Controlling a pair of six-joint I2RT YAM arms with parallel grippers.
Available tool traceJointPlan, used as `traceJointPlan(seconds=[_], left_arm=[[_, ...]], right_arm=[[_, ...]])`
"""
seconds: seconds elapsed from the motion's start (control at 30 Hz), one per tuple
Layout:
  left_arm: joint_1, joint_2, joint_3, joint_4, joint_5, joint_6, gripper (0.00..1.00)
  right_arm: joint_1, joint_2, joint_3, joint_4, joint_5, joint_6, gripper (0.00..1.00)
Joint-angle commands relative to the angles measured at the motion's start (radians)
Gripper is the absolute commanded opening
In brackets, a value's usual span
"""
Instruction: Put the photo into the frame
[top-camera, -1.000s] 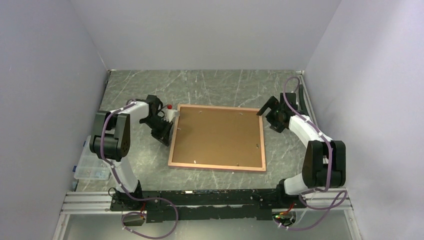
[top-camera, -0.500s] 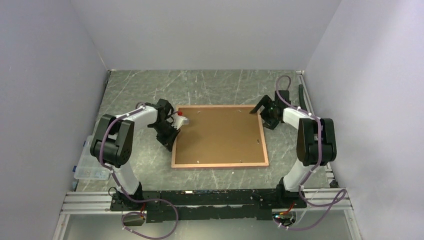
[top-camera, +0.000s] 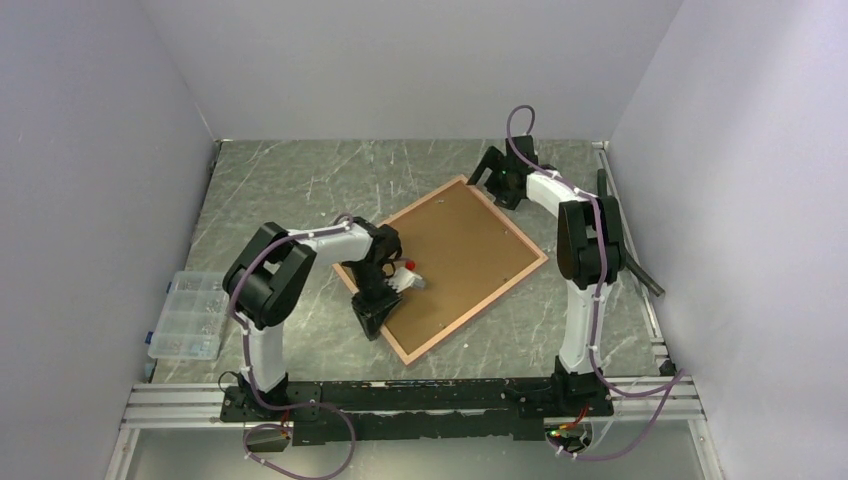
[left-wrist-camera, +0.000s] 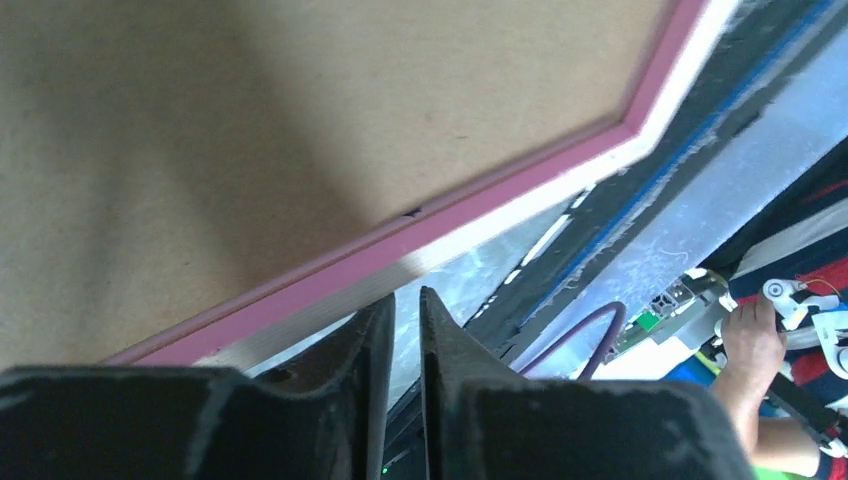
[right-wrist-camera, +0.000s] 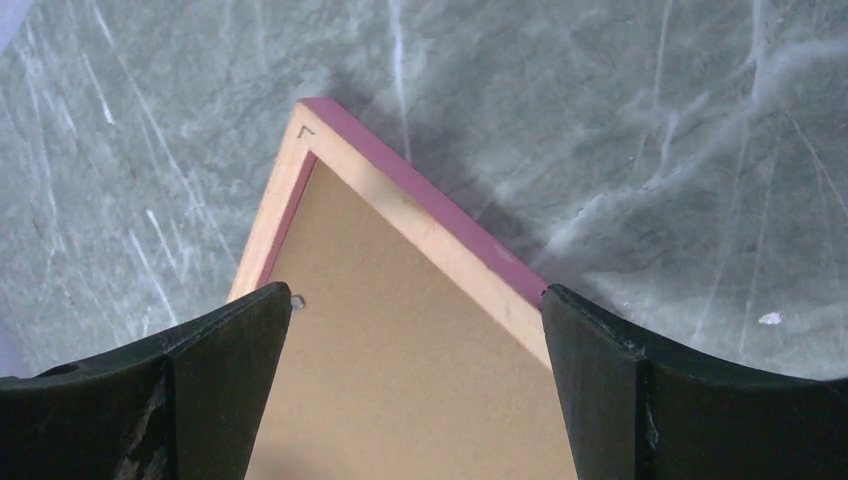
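On the table (top-camera: 280, 185), the frame (top-camera: 455, 255), back up.

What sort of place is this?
Most likely a robotics lab test cell: plain walls box in a marble-patterned table, two robot arms are bolted to a metal rail, and a plastic parts organiser sits alongside.

Held the left arm (top-camera: 290, 262) folded sharply at the elbow, forearm angled inward, wrist tipped down toward the near side. Held the left gripper (top-camera: 377, 318) low, fingers (left-wrist-camera: 360, 345) nearly together with only a thin slit between them. Held the right arm (top-camera: 585, 240) upright and reaching far forward, forearm angled leftward. Pointed the right gripper (top-camera: 488, 167) down and left, fingers (right-wrist-camera: 225, 355) spread wide apart.
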Motion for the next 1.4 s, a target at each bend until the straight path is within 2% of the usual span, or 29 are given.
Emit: traceJointPlan(seconds=[0.0,0.13,0.2,0.3,0.43,0.53,0.6,0.77,0.93,1.17,1.37], left_arm=[[-0.013,-0.018,0.072,0.101,0.166,0.036,0.24],[0.081,-0.099,0.119,-0.039,0.207,0.119,0.36],[0.156,-0.11,0.192,-0.111,0.209,0.154,0.38],[0.311,-0.108,0.317,-0.127,0.203,0.159,0.39],[0.47,0.001,0.488,-0.026,0.097,0.072,0.4],[0.535,0.12,0.612,0.024,0.075,0.024,0.42],[0.556,0.191,0.661,0.044,0.089,0.002,0.48],[0.559,0.299,0.691,0.062,0.195,-0.042,0.55],[0.558,0.323,0.642,0.072,0.3,-0.05,0.54],[0.551,0.289,0.515,0.063,0.316,-0.012,0.32],[0.528,0.22,0.386,0.06,0.334,0.018,0.24]], right_arm=[[0.024,-0.057,0.1,-0.207,-0.031,-0.014,1.0],[-0.006,-0.166,0.087,-0.246,0.019,-0.061,1.0],[-0.007,-0.239,0.042,-0.264,0.031,-0.073,1.0],[-0.005,-0.38,-0.117,-0.25,0.013,-0.048,1.0],[0.006,-0.596,-0.406,-0.2,-0.045,0.009,1.0],[0.029,-0.725,-0.621,-0.185,-0.09,0.04,1.0],[0.054,-0.804,-0.741,-0.166,-0.137,0.084,1.0],[0.136,-0.96,-0.948,-0.125,-0.17,0.189,1.0],[0.151,-0.97,-1.025,-0.054,-0.186,0.225,1.0],[0.123,-0.783,-0.93,0.019,-0.189,0.164,1.0],[0.04,-0.722,-0.821,-0.02,-0.166,0.085,1.0]])
